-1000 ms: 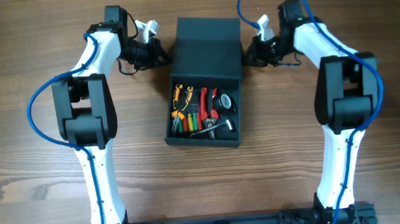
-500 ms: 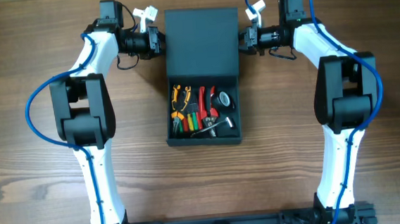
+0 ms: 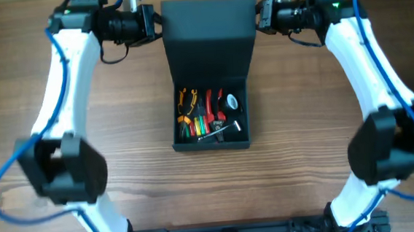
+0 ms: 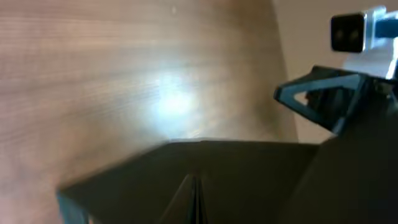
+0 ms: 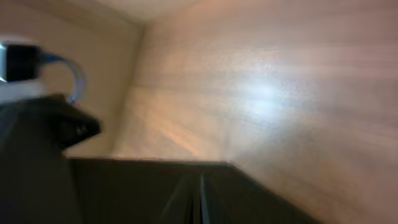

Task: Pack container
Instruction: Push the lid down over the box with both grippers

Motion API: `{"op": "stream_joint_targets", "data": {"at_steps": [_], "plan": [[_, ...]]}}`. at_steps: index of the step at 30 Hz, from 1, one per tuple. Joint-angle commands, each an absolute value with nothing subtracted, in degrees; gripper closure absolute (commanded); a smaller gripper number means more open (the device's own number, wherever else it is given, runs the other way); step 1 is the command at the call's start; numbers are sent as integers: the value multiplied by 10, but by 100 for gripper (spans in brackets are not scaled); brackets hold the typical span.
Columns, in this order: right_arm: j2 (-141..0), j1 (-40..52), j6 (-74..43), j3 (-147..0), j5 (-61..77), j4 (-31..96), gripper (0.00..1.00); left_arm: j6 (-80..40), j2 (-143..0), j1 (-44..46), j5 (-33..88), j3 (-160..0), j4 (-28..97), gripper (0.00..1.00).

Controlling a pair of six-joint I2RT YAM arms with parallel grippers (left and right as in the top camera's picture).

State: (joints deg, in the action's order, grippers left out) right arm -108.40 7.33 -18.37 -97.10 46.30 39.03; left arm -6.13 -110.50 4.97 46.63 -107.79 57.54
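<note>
The dark teal-black container (image 3: 212,143) stands open at the table's middle, with colourful hand tools (image 3: 208,114) inside. Its flap lid (image 3: 208,43) is raised behind it, closer to the overhead camera. My left gripper (image 3: 155,23) is shut on the lid's left edge. My right gripper (image 3: 261,16) is shut on the lid's right edge. In the left wrist view the closed fingers (image 4: 198,200) rest against the dark lid (image 4: 255,177). In the right wrist view the closed fingers (image 5: 200,200) do the same on the lid (image 5: 124,193).
The wooden table surrounds the box. The opposite arm's gripper shows across the lid in the left wrist view (image 4: 329,93) and in the right wrist view (image 5: 43,118). The arm bases stand at the front edge.
Both grippers stayed at the lid's side edges and rose with it. The lid straightened from a slant and now stands higher. The box and tools stayed put.
</note>
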Motion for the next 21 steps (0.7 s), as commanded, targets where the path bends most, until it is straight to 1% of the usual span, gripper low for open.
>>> {"op": "stream_joint_targets", "data": {"at_steps": [1,5,9,14,21], "plan": [[-1063,117,-130,-973,290,460,96,-43,-1057,68,394,-1079,646,96],[-1046,162,-105,-973,182,533,95,-32,-1014,84,352,-1079,741,96],[-1005,184,-105,-973,92,531,96,-32,-973,101,295,-1079,780,96],[-926,184,-104,-973,48,503,96,-32,-922,104,292,-1079,783,96],[-834,184,-76,-973,10,504,96,-39,-868,104,292,-1079,809,96]]}}
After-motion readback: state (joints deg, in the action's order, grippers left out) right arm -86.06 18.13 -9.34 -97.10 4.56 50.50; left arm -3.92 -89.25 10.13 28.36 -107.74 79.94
